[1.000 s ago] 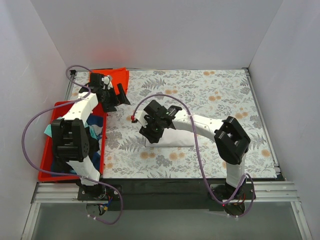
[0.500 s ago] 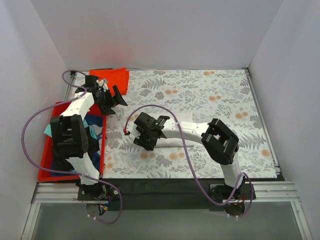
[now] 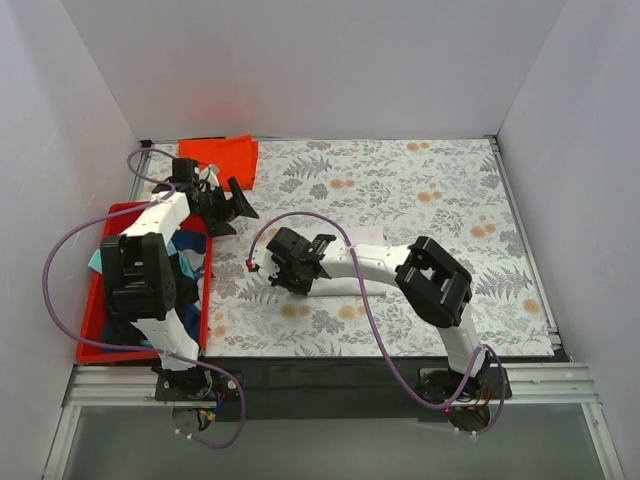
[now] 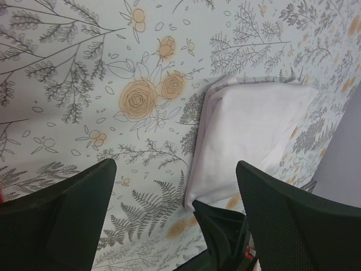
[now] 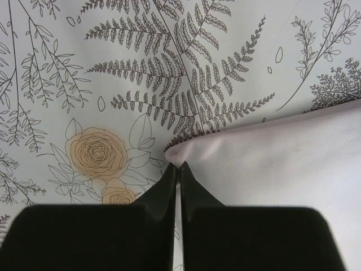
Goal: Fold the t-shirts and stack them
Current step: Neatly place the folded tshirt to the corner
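Observation:
A folded white t-shirt (image 3: 340,288) lies on the floral table covering, left of centre. My right gripper (image 3: 293,282) is down at its near-left corner. In the right wrist view the right gripper (image 5: 177,169) is shut, its tips pinching the corner of the white t-shirt (image 5: 282,164). My left gripper (image 3: 232,205) hangs open above the table's back left, holding nothing. Seen from the left wrist, the left gripper (image 4: 175,214) frames the white t-shirt (image 4: 254,130) between wide-spread fingers. An orange-red t-shirt (image 3: 225,155) lies folded at the back left corner.
A red plastic bin (image 3: 95,300) at the table's left edge holds teal and blue t-shirts (image 3: 190,265), partly hidden by the left arm. The floral table covering (image 3: 440,200) spreads to the right and back. Grey walls close in on three sides.
My right arm slid left to the white t-shirt's near-left corner and its jaws closed on it. The left gripper drifted slightly toward the front and stayed open.

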### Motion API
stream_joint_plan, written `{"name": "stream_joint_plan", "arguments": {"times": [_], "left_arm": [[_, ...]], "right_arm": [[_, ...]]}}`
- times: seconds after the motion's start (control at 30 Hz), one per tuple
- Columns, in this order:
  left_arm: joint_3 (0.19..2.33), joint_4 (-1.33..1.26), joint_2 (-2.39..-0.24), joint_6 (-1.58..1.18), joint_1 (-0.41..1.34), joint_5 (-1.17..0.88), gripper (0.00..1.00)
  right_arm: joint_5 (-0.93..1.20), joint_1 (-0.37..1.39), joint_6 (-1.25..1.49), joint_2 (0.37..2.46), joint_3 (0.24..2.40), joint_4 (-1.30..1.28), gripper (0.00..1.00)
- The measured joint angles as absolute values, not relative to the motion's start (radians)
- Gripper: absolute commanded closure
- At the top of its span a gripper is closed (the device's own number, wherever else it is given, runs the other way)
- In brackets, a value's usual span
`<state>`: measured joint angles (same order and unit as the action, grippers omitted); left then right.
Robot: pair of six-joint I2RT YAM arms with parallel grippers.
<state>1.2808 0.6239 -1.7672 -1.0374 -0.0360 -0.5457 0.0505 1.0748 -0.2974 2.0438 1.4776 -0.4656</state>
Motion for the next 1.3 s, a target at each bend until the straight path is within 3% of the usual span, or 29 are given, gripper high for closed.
{"name": "stream_joint_plan", "arguments": {"times": [0.6, 1.03, 1.13, 1.3], "left_arm": [[1.077, 0.358, -1.731, -1.325, 0.123, -0.639, 0.07], [0.939, 0.152, -1.831, -1.584, 0.189, -0.719, 0.07], [0.943, 0.102, -1.859, -1.622, 0.200, -0.737, 0.12], [1.001, 0.037, -1.955, -1.678, 0.235, -0.801, 0.31]], "right_arm": [[0.077, 0.998, -0.335, 1.898, 1.478, -0.470, 0.99], [0.101, 0.995, -0.338, 1.897, 1.477, -0.471, 0.99], [0.115, 0.995, -0.329, 1.897, 1.475, -0.471, 0.99], [0.128, 0.995, -0.312, 1.895, 1.475, -0.471, 0.99]]}}
